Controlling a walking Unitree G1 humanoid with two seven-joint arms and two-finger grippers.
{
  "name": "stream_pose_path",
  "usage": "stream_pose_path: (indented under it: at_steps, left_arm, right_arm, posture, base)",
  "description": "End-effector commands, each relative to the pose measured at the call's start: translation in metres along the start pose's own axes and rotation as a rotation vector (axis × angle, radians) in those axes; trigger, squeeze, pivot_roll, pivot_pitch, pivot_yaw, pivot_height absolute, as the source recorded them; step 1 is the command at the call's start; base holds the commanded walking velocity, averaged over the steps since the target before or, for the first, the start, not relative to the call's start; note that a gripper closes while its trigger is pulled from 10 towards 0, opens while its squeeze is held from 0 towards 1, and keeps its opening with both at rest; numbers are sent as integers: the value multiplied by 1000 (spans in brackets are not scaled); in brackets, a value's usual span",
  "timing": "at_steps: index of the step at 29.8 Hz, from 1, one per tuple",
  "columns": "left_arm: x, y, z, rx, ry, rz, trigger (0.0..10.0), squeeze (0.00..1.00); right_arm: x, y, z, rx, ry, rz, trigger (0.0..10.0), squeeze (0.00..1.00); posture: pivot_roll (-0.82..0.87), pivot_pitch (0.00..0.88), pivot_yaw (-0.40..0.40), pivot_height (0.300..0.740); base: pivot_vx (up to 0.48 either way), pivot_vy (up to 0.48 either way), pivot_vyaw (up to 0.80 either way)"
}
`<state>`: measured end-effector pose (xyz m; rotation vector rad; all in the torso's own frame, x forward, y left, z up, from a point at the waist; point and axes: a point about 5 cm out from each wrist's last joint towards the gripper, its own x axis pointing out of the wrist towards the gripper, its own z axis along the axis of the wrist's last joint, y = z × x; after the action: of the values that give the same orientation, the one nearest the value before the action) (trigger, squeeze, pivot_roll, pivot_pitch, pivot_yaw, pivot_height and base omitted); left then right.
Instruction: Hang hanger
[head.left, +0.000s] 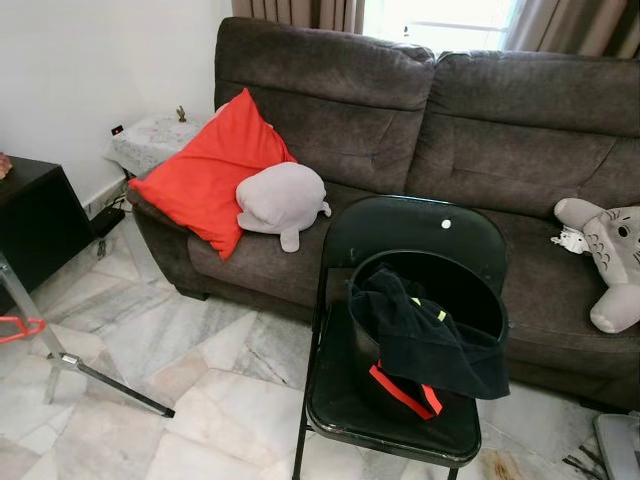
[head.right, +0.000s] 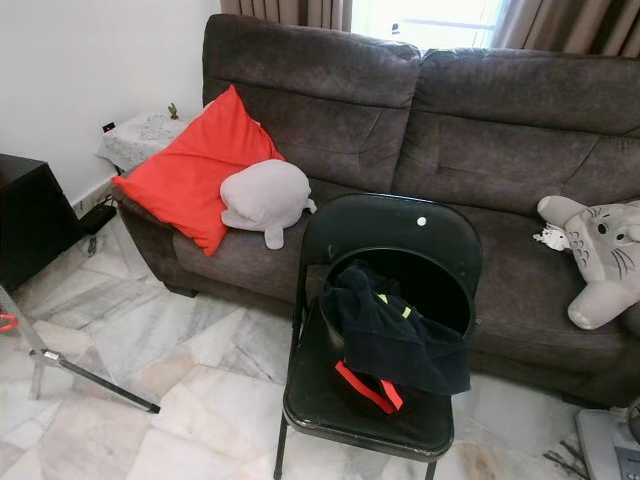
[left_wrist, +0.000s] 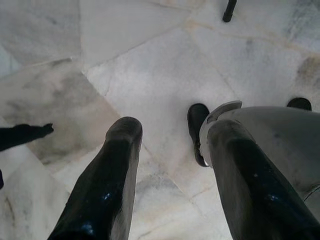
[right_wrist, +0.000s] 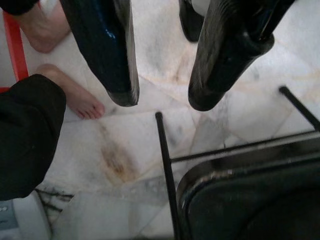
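A red hanger pokes in at the far left edge, beside a slanted silver rack leg with a black foot bar on the floor. A black folding chair stands in front of the sofa with a black garment with red trim hanging out of a black bin on its seat. My left gripper hangs open over bare marble floor. My right gripper is open too, above the floor by the chair's front edge. Nothing sits between either pair of fingers. A red bar shows near the right gripper.
A dark brown sofa carries a red cushion, a grey plush and a grey cat plush. A black cabinet stands at left. A person's bare feet and a dark trouser leg are close to my right gripper.
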<state>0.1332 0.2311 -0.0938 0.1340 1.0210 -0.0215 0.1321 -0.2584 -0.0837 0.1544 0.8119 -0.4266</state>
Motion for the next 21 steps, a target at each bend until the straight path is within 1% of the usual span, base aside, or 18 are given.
stream_pose_path:
  at_steps: [1, 3, 4, 5, 6, 7, 9, 10, 12, 13, 16, 18, 19, 20, 21]
  left_arm:
    - [-1, 2, -6, 13, 29, 1, 10000, 0]
    - [-3, 6, -9, 13, 34, 6, 10000, 0]
    - [-4, 9, -11, 14, 38, 8, 10000, 0]
    - [-5, 12, -13, 16, 42, 11, 10000, 0]
    - [-6, 14, -14, 22, 46, 12, 10000, 0]
    - [-7, 15, -15, 25, 48, 12, 10000, 0]
    - [-7, 18, -15, 27, 48, 14, 10000, 0]
    - [-8, 22, -15, 27, 48, 19, 10000, 0]
    - [-10, 26, -16, 26, 48, 24, 10000, 0]
    - [-12, 32, -19, 25, 51, 29, 10000, 0]
    - [-14, 35, -22, 23, 55, 32, 10000, 0]
    - [-17, 38, -28, 26, 65, 32, 10000, 0]
    - [-19, 40, -32, 28, 73, 32, 10000, 0]
    - [-23, 44, -38, 29, 86, 34, 10000, 0]
    - [-26, 49, -43, 27, 93, 40, 10000, 0]
  right_arm:
    - [-2, -5, 1, 13, -40, -36, 10000, 0]
    - [-2, -6, 3, -7, -57, -42, 10000, 0]
    - [0, 13, 27, -57, -225, -27, 10000, 0]
    - [-2, 28, 49, -78, -375, -17, 10000, 0]
    - [-7, 39, 65, -93, -489, -15, 10000, 0]
    - [-11, 45, 73, -97, -551, -16, 10000, 0]
    - [-16, 44, 81, -144, -619, -15, 10000, 0]
    - [-20, 42, 87, -199, -672, -5, 10000, 0]
    - [-24, 41, 94, -218, -713, 0, 10000, 0]
    - [-27, 40, 100, -231, -749, -7, 10000, 0]
    - [-30, 38, 103, -238, -769, -17, 10000, 0]
    - [-39, 35, 101, -254, -779, -61, 10000, 0]
    - [-43, 36, 99, -276, -778, -64, 10000, 0]
    - [-46, 37, 95, -334, -766, -62, 10000, 0]
    - [-45, 38, 93, -388, -754, -57, 10000, 0]
  posture:
    - [-15, 0, -1, 740]
    - [-21, 0, 1, 740]
    - [-26, 0, 2, 740]
    - [-28, 0, 2, 740]
    - [-31, 0, 1, 740]
    - [-32, 0, 1, 740]
    - [-32, 0, -1, 740]
    - [-32, 0, -3, 740]
    - [-28, 0, -5, 740]
    - [-27, 0, -6, 740]
    - [-25, 0, -6, 740]
    - [-30, 0, -7, 740]
    - [-33, 0, -7, 740]
    - [-35, 0, -7, 740]
    - [-37, 0, -7, 740]
  base:
    - [0, 0, 0]
    - [0, 0, 0]
    - [0, 0, 0]
    - [0, 0, 0]
    - [0, 0, 0]
    - [0, 0, 0]
    - [0, 0, 0]
    - [0, 0, 0]
    - [0, 0, 0]
    - [0, 0, 0]
    - [0, 0, 0]
    - [0, 0, 0]
    - [0, 0, 0]
    - [0, 0, 0]
    - [0, 0, 0]
